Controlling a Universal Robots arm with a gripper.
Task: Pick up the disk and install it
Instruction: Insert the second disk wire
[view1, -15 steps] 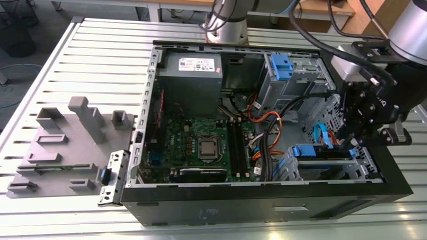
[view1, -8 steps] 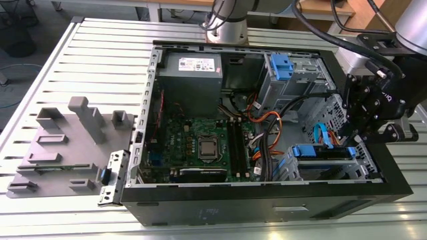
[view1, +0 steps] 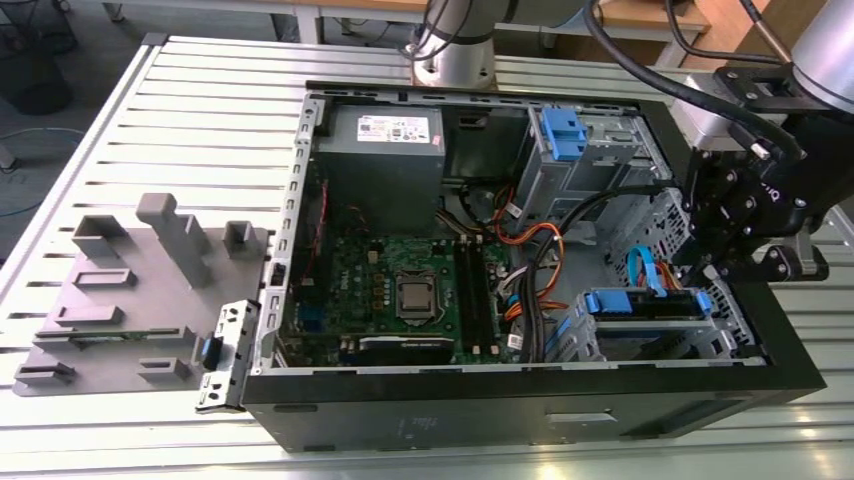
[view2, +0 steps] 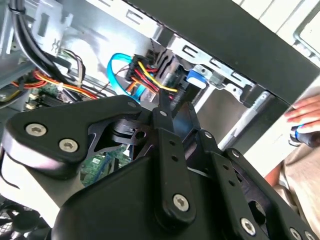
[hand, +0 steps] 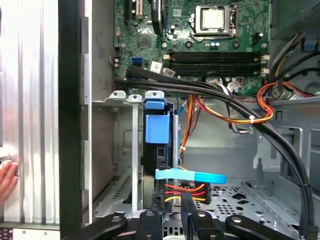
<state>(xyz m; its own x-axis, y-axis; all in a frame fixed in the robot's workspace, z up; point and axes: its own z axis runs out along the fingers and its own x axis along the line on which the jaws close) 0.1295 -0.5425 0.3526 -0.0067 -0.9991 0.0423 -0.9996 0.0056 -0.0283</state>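
Slatted table (view1: 200, 90) bearing an open computer case (view1: 534, 410). Drive bay (view1: 731, 325) in the corner on the exterior view's right; the disk (view1: 650, 304) lies inside it with its blue bracket showing, so the pick-up appears done and the step in hand is judged to be seating. Gripper (view2: 172, 112) just beside the bay's end, fingers part open, nothing evidently held. Power leads (hand: 185, 192) and light-blue data cable (hand: 192, 176) crowd that end: any further push calls for a straight line along the bay, clear of them. A person's hand (view2: 305, 117) rests outside the case
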